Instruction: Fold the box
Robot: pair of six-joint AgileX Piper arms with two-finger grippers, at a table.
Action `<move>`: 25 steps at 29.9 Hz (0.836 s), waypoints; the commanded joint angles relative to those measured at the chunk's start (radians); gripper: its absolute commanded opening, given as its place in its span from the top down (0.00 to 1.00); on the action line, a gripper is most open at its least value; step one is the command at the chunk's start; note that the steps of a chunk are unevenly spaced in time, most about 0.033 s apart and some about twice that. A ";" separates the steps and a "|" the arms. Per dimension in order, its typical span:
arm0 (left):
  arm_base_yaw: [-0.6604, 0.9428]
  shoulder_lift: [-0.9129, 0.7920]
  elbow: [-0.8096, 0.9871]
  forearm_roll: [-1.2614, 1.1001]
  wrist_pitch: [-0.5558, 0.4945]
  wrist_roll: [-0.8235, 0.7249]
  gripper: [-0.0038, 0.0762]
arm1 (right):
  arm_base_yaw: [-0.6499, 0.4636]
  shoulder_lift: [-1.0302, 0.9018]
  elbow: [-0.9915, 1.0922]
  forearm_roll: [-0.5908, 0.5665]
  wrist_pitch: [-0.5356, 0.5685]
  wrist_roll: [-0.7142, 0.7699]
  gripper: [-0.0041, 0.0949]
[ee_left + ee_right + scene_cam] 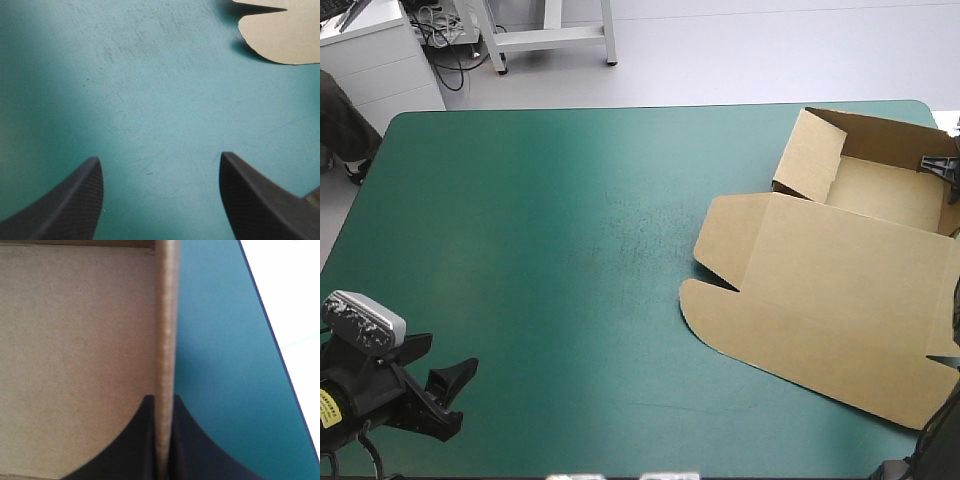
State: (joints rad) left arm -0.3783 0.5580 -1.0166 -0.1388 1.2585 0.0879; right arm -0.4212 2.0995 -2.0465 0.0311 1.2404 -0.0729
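right pincer (pixel 163 402) is pinching the box (pixel 840 290) wall, upper right; left pincer (pixel 160 157) is sitting spread, far lower left

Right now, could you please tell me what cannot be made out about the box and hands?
High view: right hand, mostly cut off by the picture's edge.
Left wrist view: only one rounded flap of the box shows; the rest lies outside.
Right wrist view: the lid lies outside the picture.
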 commanded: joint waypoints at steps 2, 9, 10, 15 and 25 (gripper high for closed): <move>-0.004 0.009 -0.021 -0.005 -0.059 -0.005 0.36 | -0.005 -0.076 -0.023 0.000 -0.003 -0.035 0.89; -0.004 0.009 -0.021 -0.005 -0.051 -0.009 0.36 | -0.007 -0.076 -0.023 0.027 -0.006 -0.047 0.32; -0.004 0.009 -0.021 -0.005 -0.051 -0.009 0.36 | -0.007 -0.076 -0.023 0.027 -0.006 -0.047 0.26; -0.004 0.009 -0.021 -0.005 -0.051 -0.009 0.36 | -0.007 -0.088 -0.032 0.027 -0.001 -0.026 0.17; -0.004 0.009 -0.021 0.024 -0.063 -0.009 0.36 | 0.011 -0.223 -0.032 0.214 0.007 -0.020 0.26</move>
State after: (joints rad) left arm -0.3783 0.5580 -1.0166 -0.1199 1.2575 0.0870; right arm -0.4203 1.9810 -2.0465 0.1741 1.2412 -0.0862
